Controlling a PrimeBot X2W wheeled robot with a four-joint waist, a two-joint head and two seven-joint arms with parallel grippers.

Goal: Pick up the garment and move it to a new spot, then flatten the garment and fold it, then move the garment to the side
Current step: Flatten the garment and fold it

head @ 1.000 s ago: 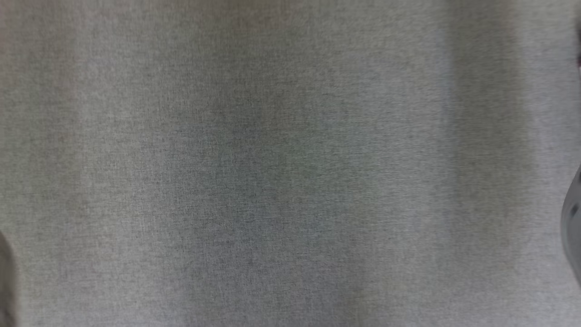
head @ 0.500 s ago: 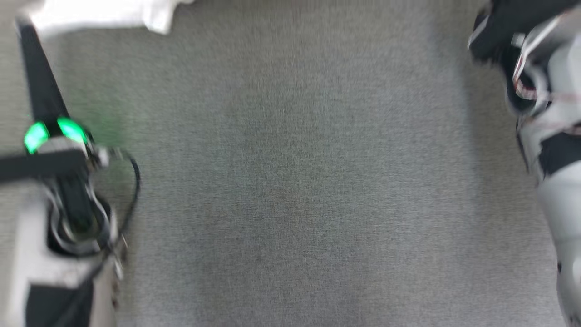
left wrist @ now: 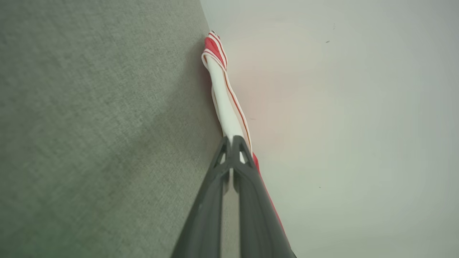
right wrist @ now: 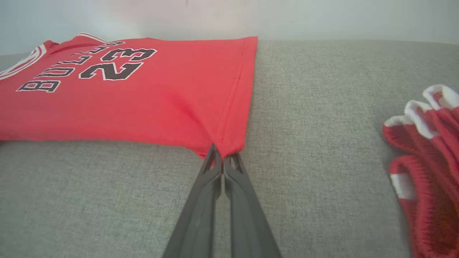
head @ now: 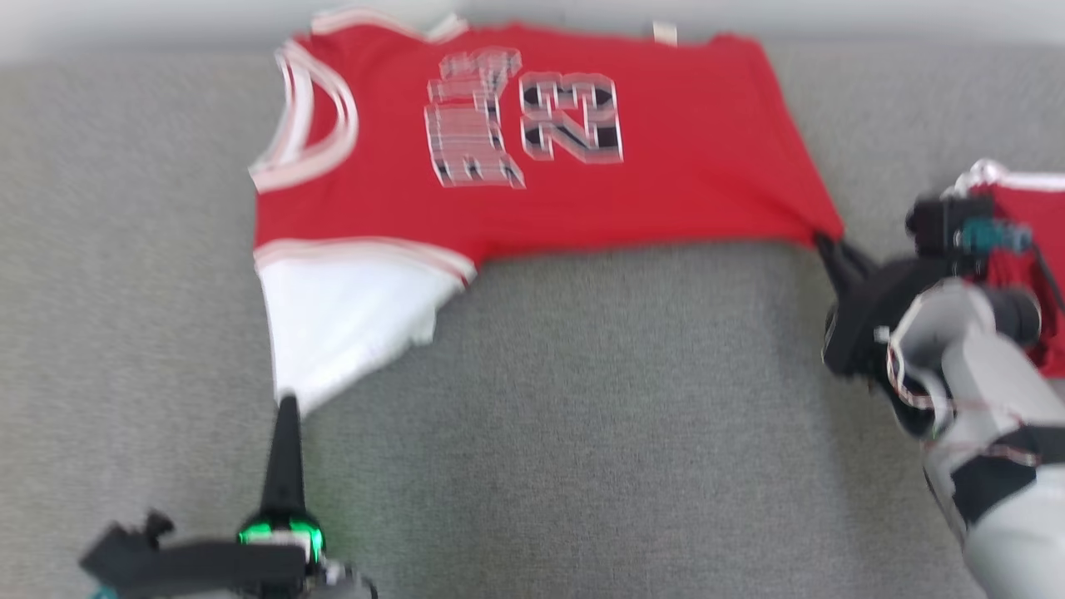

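Observation:
The garment (head: 582,166) is a red jersey with white trim and the number 23, spread along the far side of a grey fabric surface (head: 582,433). Its near left part is a white sleeve. My left gripper (head: 289,405) is shut on that white corner; in the left wrist view the fingertips (left wrist: 233,141) pinch the white and red edge of the garment (left wrist: 224,96). My right gripper (head: 824,241) is shut on the garment's near right hem corner, and the right wrist view shows my right gripper (right wrist: 223,152) pinching the red hem of the garment (right wrist: 143,93).
A second red item with white trim (right wrist: 426,161) lies crumpled to the right, also seen behind my right wrist as a red heap (head: 1027,249). A pale wall (right wrist: 229,18) runs along the far edge of the surface.
The head view has swung up, from bare grey surface to the garment and both grippers. The garment itself moved along with the grippers.

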